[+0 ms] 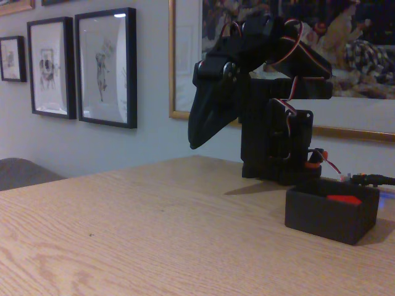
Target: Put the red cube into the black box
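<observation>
The black box (331, 216) sits on the wooden table at the right, low and open-topped. Inside it lies the red cube (344, 199), with just its top showing above the near wall. The black arm is folded back over its base behind the box. My gripper (197, 140) hangs up and to the left of the box, well above the table, pointing down. Its fingers taper together to a single tip, shut with nothing between them.
The arm's tall black base block (274, 142) stands right behind the box, with a small red-orange round part (313, 163) and wires beside it. The wooden table (136, 234) stretches left and forward. Framed pictures hang on the wall behind.
</observation>
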`<state>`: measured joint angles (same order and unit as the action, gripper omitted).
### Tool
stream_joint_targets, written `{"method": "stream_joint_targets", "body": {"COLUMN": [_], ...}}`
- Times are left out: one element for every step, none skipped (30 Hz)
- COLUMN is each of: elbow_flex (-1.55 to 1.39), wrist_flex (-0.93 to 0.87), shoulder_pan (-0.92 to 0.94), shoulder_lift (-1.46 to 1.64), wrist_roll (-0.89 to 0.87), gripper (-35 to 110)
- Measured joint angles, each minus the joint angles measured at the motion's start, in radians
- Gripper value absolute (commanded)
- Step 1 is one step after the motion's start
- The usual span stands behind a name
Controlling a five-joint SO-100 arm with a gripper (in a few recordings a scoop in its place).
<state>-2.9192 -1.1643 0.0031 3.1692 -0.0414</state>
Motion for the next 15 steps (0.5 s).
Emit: {"method": "stream_joint_targets", "body": {"elbow_flex": [0.0,0.0,0.0,0.0,0.0,0.0,0.0,0.0,0.0,0.0,0.0,0.0,0.0,0.0,0.0], "wrist_flex": [-0.002,-0.003,-0.003,-0.003,-0.003,-0.003,-0.003,-0.003,-0.003,-0.002,0.003,0.003,0.003,0.003,0.003], "shoulder_pan": [-0.003,-0.003,-0.002,-0.002,-0.002,-0.002,-0.002,-0.002,-0.002,-0.002,-0.002,-0.002,-0.002,-0.002,-0.002], "shoulder_lift": [0.0,0.002,0.003,0.003,0.003,0.003,0.003,0.003,0.003,0.0,-0.005,-0.005,-0.005,-0.005,-0.005], "wrist_roll": [0.0,0.0,0.0,0.0,0.0,0.0,0.0,0.0,0.0,0.0,0.0,0.0,0.0,0.0,0.0], "gripper": [-6,-6,-6,-6,-6,-6,-6,-6,-6,-6,-6,-6,-6,-6,-6]}}
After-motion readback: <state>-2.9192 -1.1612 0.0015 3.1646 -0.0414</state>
